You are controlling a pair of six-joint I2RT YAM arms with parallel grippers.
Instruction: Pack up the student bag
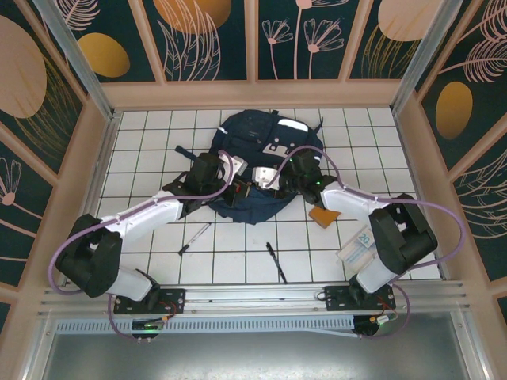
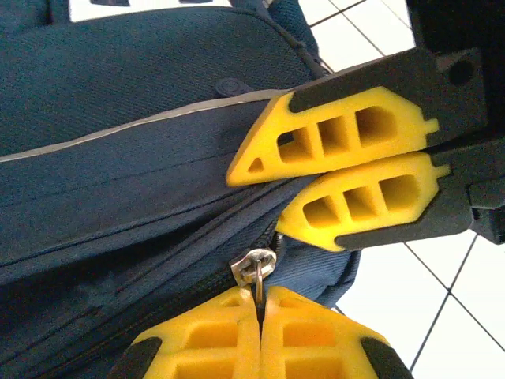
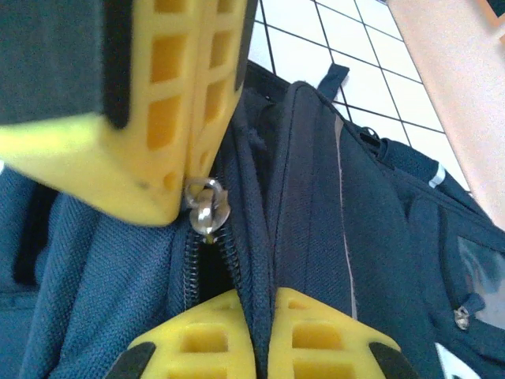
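Observation:
The student bag (image 1: pixel 257 142), a navy-blue backpack with grey stripes, lies at the back middle of the tiled table. Both grippers meet at its near edge. My left gripper (image 2: pixel 260 297) is shut on the metal zipper pull (image 2: pixel 257 276), just below the silver slider. My right gripper (image 3: pixel 264 306) is shut on a fold of the bag's fabric (image 3: pixel 308 197) beside the zipper (image 3: pixel 189 268), which stands partly open below the slider. The right gripper's yellow fingers (image 2: pixel 347 134) show at the upper right of the left wrist view. In the top view the left gripper (image 1: pixel 240 190) and right gripper (image 1: pixel 271 180) sit close together.
A dark pen and a pale pen with a dark end lie on the tiles in front of the bag. An orange-brown card (image 1: pixel 325 215) and a pale packet (image 1: pixel 360 247) lie at the right, near the right arm. Wooden walls close in the table.

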